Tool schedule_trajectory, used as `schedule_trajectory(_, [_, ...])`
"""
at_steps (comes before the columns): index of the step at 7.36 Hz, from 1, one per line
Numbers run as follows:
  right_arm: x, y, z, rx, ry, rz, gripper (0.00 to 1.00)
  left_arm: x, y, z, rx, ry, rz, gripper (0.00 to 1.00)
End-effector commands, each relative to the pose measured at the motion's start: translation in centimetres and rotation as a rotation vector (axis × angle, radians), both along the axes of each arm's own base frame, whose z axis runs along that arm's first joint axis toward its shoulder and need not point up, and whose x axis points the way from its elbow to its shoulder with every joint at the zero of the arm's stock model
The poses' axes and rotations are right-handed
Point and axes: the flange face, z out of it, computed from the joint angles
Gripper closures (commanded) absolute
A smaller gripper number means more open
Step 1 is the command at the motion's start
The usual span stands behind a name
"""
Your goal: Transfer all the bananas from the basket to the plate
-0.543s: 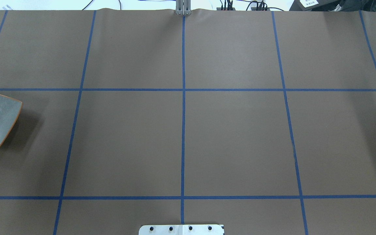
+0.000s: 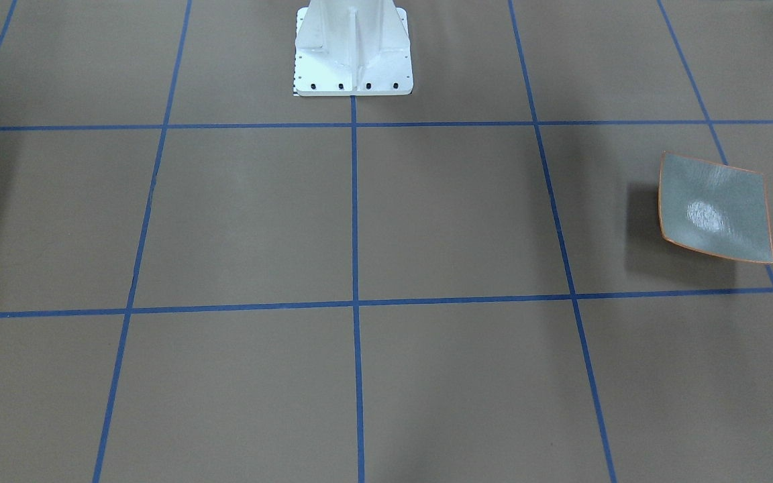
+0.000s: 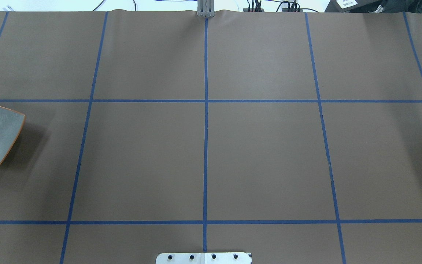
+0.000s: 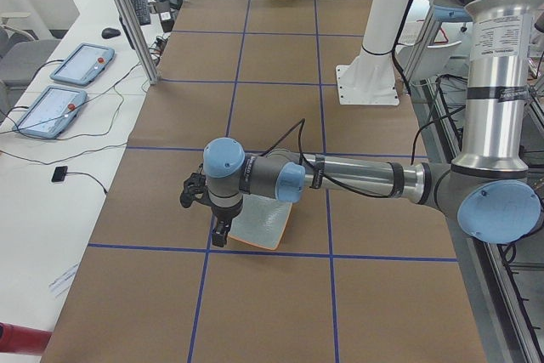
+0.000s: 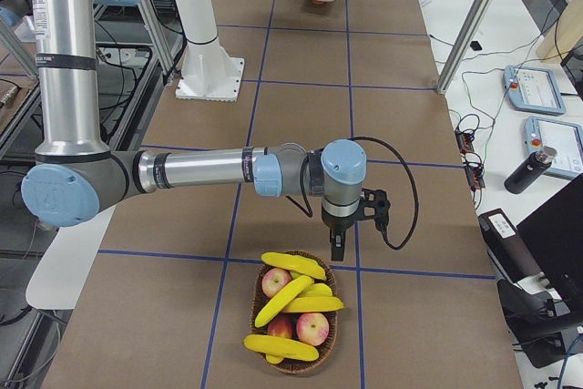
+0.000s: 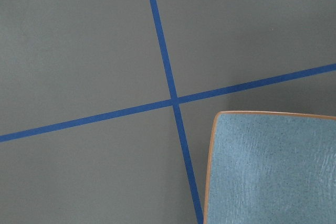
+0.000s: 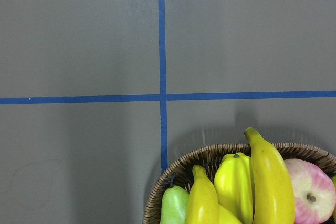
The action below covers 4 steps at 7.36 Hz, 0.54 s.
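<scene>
From the right end, nearest first: we see the wicker basket on the brown-papered surface, close to that end. All four bananas are in it, piled over three apples. The right wrist cam also picks up a green pear at the basket's rim. Just past the basket's far rim the right pincer hangs pointing down, above a blue tape line and clear of the fruit. Its arm is stretched out level from the robot side. We only get it in a side view, so we cannot tell whether it is released or clenched. Further along is the white pedestal, bolted at the robot edge mid-surface. At the far end sits the plate, flat on the surface, well apart from the basket. The left pincer hangs over the plate's outer edge, pointing down. We cannot tell its state either, as it too shows only from the side. The left wrist cam shows one plate corner beside a tape crossing.
</scene>
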Motion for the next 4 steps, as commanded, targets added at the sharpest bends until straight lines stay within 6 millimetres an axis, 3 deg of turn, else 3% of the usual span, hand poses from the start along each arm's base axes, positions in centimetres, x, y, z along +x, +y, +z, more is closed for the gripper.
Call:
schedule_trajectory(1, [0.0,-0.4,-4.1,0.096,-0.001,0.008,0.0,0.0,0.0,-1.0,0.04,0.003,-0.003,0.0])
schedule_trajectory(2, [0.0,-0.7,-5.0,0.174,-0.006,0.011,0.0,0.0,-0.3,-1.3,0.077,0.005,-0.002,0.0])
schedule_trajectory(4, [-0.1,-0.9,-5.4,0.21,-0.019,0.008,0.0,0.1,-2.5,-4.0,0.22,0.011,-0.001,0.0])
